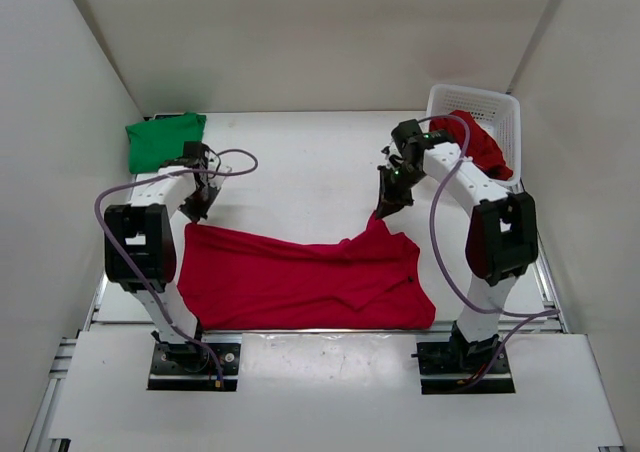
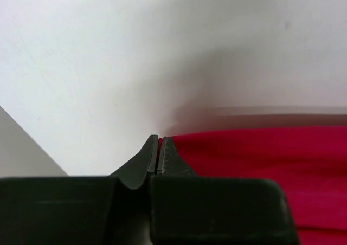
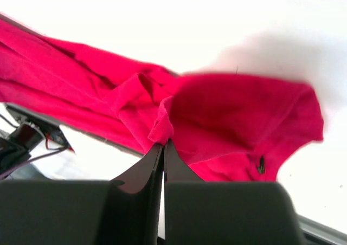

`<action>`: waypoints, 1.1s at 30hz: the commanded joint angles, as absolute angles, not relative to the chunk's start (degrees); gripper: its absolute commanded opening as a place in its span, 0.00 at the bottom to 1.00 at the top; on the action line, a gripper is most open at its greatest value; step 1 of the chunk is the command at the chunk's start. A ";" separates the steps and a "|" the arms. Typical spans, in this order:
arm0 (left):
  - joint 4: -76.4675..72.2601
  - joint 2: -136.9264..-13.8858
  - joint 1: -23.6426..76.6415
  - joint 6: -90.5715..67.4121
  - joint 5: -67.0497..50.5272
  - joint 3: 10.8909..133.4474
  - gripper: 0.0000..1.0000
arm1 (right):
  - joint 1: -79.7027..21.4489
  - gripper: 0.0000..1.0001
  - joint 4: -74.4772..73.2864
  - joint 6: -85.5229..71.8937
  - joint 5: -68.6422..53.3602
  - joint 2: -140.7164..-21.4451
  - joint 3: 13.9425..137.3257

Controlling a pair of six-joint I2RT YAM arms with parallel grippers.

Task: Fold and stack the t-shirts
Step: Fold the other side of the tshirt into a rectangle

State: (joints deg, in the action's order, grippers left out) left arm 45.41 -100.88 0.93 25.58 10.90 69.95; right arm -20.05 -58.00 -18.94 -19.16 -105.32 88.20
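A red t-shirt (image 1: 300, 282) lies spread across the near part of the table, its far edge lifted at both ends. My left gripper (image 1: 193, 215) is shut on its far left corner, a sliver of red (image 2: 160, 143) showing between the jaws (image 2: 159, 147). My right gripper (image 1: 383, 212) is shut on the far right corner, pulled up into a peak (image 3: 161, 127) at the tips (image 3: 163, 146). A folded green t-shirt (image 1: 162, 140) rests at the far left. Another red t-shirt (image 1: 478, 142) hangs out of the basket.
A white mesh basket (image 1: 487, 106) stands at the far right corner. White walls enclose the table on three sides. A purple cable (image 1: 440, 222) loops from the right arm, another (image 1: 235, 162) from the left. The table's near edge (image 1: 300, 332) runs just below the shirt.
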 commanded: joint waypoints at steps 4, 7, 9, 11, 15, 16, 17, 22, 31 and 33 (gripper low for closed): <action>43.77 -102.48 -5.35 19.69 2.21 74.27 0.31 | -20.31 0.00 -56.96 -20.38 -17.49 -108.89 92.55; 45.17 -103.09 -8.25 17.76 -0.43 74.88 0.49 | -19.60 0.00 -55.37 -21.09 -18.01 -108.90 93.51; 46.14 -103.45 -11.23 14.95 -4.29 76.45 0.53 | -19.69 0.00 -55.72 -20.92 -18.02 -109.68 94.56; 48.24 -105.37 -12.91 13.54 -7.02 78.57 0.52 | -19.95 0.00 -55.98 -19.96 -18.28 -110.91 95.18; 51.59 -108.54 -14.94 10.12 -10.98 83.22 0.48 | -20.92 0.01 -55.72 -19.51 -18.90 -110.83 95.10; 52.11 -108.98 -15.12 9.06 -12.12 84.45 0.49 | -21.01 0.00 -55.37 -19.25 -19.33 -110.83 94.92; 52.73 -109.77 -15.55 8.88 -12.48 85.25 0.49 | -21.01 0.00 -55.37 -19.07 -19.16 -110.74 94.40; 54.14 -112.58 -15.65 7.47 -13.97 87.80 0.51 | -21.18 0.00 -54.84 -18.90 -20.12 -110.39 93.60; 55.90 -119.53 -15.04 5.89 -18.81 91.49 0.54 | -21.88 0.00 -55.11 -18.81 -19.95 -110.30 92.72; 55.89 -120.32 -14.07 6.06 -17.33 92.80 0.57 | -21.88 0.00 -54.76 -18.98 -19.86 -110.13 92.11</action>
State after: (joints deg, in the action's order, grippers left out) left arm 55.83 -120.77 -15.35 6.61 -16.03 89.80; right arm -21.39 -55.31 -19.27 -19.07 -110.54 92.88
